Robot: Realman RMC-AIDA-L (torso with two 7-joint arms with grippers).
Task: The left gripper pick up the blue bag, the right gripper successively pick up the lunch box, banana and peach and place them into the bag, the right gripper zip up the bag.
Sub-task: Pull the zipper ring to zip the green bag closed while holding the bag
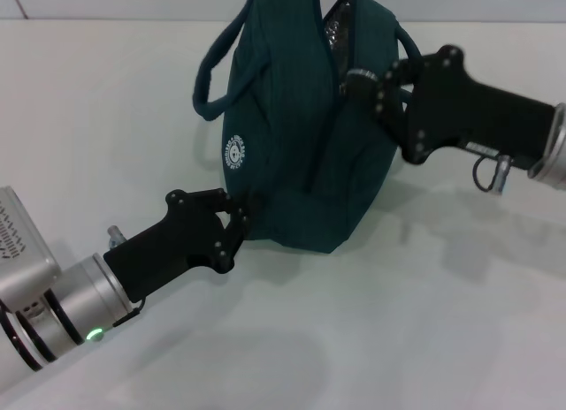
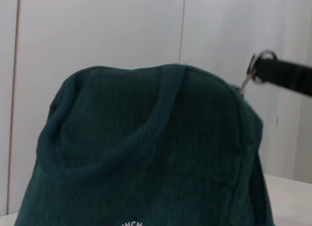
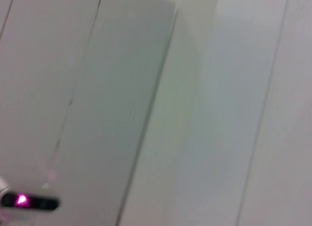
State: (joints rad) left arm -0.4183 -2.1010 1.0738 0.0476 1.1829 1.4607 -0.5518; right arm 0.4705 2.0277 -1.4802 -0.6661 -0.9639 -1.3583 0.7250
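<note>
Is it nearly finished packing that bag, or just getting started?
Probably near the end. No food is visible on the table. The left gripper pinches the blue bag low on its side, steadying it upright. The right gripper is at the zipper near the top, where foil lining shows, so zipping remains.

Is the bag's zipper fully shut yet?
No. The blue bag still gapes near its top, foil lining showing beside the right hand.

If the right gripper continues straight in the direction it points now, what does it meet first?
The right gripper points toward the robot's left and is already at the zipper opening on top of the blue bag. Going on, it would most likely push into the bag's upper fabric first, though depth is hard to judge.
</note>
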